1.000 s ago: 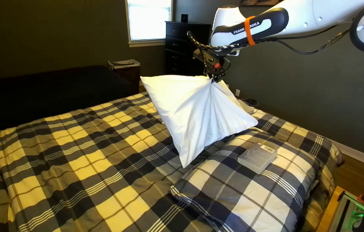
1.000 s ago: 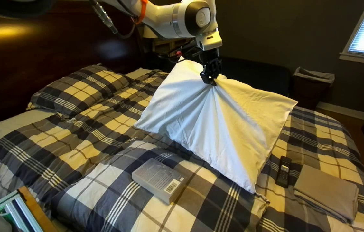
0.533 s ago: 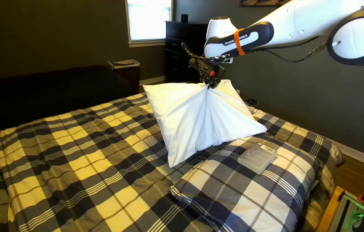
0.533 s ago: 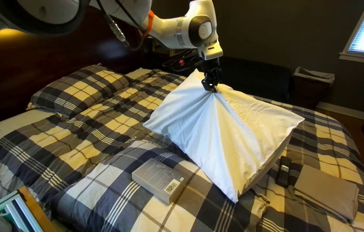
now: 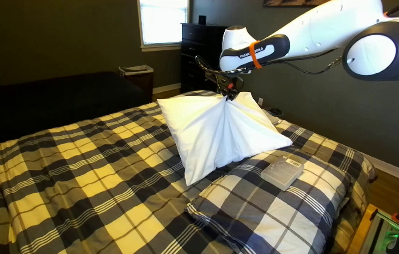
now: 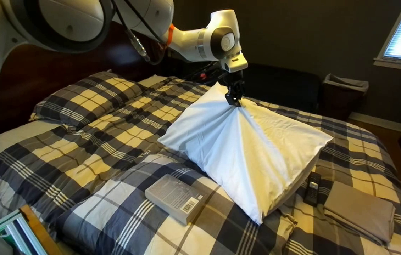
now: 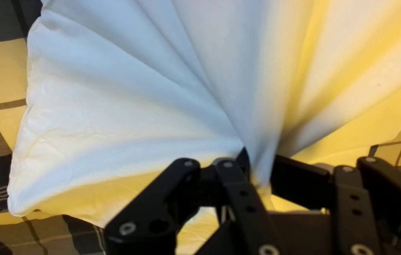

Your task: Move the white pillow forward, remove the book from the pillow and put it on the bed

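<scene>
The white pillow (image 5: 199, 134) is pinched near the middle of its upper side by my gripper (image 5: 229, 96). Folds fan out from the grip, as the pillow (image 6: 243, 152) and gripper (image 6: 235, 102) also show. In the wrist view, gathered white cloth (image 7: 143, 92) runs between the fingers (image 7: 260, 168). The pillow is tilted, its lower edge at the plaid pillow's (image 6: 122, 209) far side; firm contact cannot be told. The grey book (image 6: 175, 196) lies flat on the navy-and-white plaid pillow, barcode up, and also shows in an exterior view (image 5: 282, 173). The bed (image 5: 79, 173) is under everything.
A black phone or remote (image 6: 312, 189) and a folded grey cloth (image 6: 360, 212) lie on the bed beside the pillow. Another plaid pillow (image 6: 90, 97) lies by the dark headboard (image 6: 126, 67). A hamper (image 5: 136, 81) and dark dresser (image 5: 203, 53) stand beyond the bed.
My gripper has lowered with the white pillow in it. The pillow's upper edge has sunk and it lies at a flatter tilt. The book and plaid pillow have not moved.
</scene>
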Controlling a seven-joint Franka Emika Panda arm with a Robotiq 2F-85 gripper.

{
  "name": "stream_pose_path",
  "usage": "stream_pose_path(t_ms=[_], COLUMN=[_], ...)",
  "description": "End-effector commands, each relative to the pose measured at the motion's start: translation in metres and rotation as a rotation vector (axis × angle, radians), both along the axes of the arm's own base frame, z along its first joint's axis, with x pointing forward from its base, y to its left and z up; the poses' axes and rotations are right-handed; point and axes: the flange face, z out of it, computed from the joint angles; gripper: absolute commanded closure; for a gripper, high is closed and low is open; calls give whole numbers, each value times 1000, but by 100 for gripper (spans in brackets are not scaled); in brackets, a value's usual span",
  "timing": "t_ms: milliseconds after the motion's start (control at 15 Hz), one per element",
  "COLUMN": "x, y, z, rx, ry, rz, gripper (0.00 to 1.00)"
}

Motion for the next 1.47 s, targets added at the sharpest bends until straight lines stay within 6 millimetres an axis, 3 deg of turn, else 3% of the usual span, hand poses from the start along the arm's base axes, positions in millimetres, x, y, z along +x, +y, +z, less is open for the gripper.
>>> stream_pose_path(t_ms=[0, 400, 733, 800, 867, 1133, 1400], x=[9, 13, 15, 15, 15, 7, -19], y=[-2, 8, 10, 8, 7, -6, -20], z=[21, 41, 36, 33, 30, 36, 50], rx=[-54, -98, -91, -90, -85, -88, -70], ry=[-32, -43, -26, -23, -17, -3, 67], rz=[50, 144, 161, 152, 151, 126, 129], gripper=[100, 100, 100, 75, 75, 45, 14])
